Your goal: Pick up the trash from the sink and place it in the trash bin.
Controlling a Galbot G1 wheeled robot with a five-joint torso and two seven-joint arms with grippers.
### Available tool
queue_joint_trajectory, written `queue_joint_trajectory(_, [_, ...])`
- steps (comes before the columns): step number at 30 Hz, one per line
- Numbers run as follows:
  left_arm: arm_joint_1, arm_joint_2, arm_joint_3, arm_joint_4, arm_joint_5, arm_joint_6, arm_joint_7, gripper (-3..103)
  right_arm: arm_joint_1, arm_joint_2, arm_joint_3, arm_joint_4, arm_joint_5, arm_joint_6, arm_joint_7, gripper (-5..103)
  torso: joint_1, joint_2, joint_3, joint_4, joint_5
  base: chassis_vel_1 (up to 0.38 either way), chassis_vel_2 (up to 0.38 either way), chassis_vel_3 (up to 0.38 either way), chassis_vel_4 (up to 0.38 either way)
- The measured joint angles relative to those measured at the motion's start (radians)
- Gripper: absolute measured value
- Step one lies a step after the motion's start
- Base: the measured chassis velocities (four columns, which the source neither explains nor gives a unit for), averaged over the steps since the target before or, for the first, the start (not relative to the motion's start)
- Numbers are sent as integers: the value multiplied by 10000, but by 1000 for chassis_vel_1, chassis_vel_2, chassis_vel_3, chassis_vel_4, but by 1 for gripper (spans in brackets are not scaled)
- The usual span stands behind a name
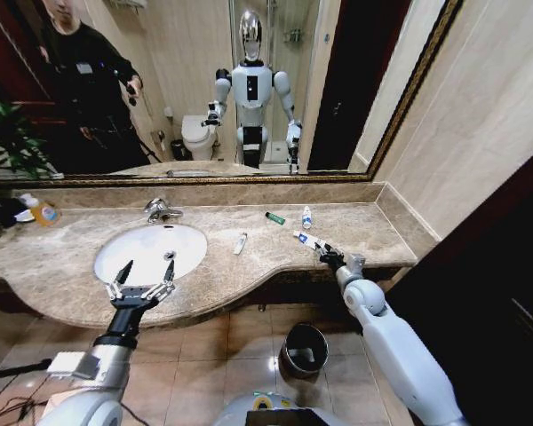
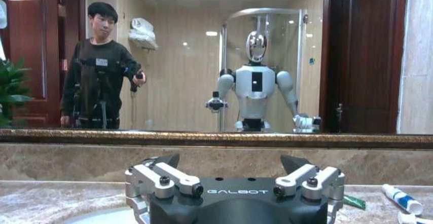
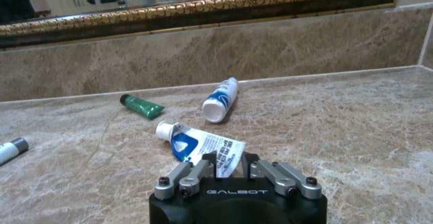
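currently, at the far left of the beige-brown marble counter top [image 1: 62, 293] an orange-liquid bottle with a white top [image 1: 41, 210] lies near the wall; the left gripper [image 1: 145, 272] hovers over the near rim of the white oval sink [image 1: 151, 250], its fingers [image 1: 120, 277] spread wide and released, holding nothing; in the left wrist view the same left gripper [image 2: 230, 169] shows both finger pairs apart, pointing toward the backsplash; a chrome faucet [image 1: 159, 209] stands at the back edge of the sink; just right of the basin a white tube with a grey cap [image 1: 240, 243] lies on the counter, apart from the basin; farther right, near the backsplash, a small dark green tube [image 1: 274, 217] lies flat, and just beside it a small white bottle with blue marks [image 1: 307, 216] lies on its side; the right gripper [image 1: 329, 255] rests low near the front edge of the counter, closing around a white tube with blue marks [image 1: 304, 238]; in the right wrist view the fingers of the right gripper [image 3: 228, 164], still apart, close in on the flat crimped end of this white tube with blue marks [image 3: 200, 145], whose cap end points toward the small dark green tube [image 3: 142, 106] and the small white bottle with blue marks [image 3: 220, 99]; on the tiled floor below the counter, between the two arms, stands the dark metallic grey round trash bin [image 1: 288, 357] with a shiny rim.
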Motion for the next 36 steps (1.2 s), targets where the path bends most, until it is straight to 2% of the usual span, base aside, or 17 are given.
queue_joint_trajectory(6, [0,0,0,0,0,0,0,100,-84,-23,24,38,-136,109,-51,5,0,0,0,0,0,0,0,0,0])
queue_joint_trajectory(8, [0,0,0,0,0,0,0,100,-93,-26,31,39,-160,124,-57,5,0,0,0,0,0,0,0,0,0])
queue_joint_trajectory(9, [0,0,0,0,0,0,0,100,-110,-27,41,63,-171,128,-58,1,0,0,0,0,1,0,0,0,0])
queue_joint_trajectory(17, [0,0,0,0,0,0,0,100,-643,-240,188,1165,-217,99,9,0,0,0,0,1,1,0,0,0,0])
queue_joint_trajectory(27, [0,0,0,0,0,0,0,100,-2093,-385,720,2775,-286,73,147,0,0,0,0,0,0,0,0,0,0])
queue_joint_trajectory(36, [0,0,0,0,-1,0,0,100,-3571,-381,1686,4103,-219,-207,120,0,0,-1,-1,0,0,0,0,0,0])
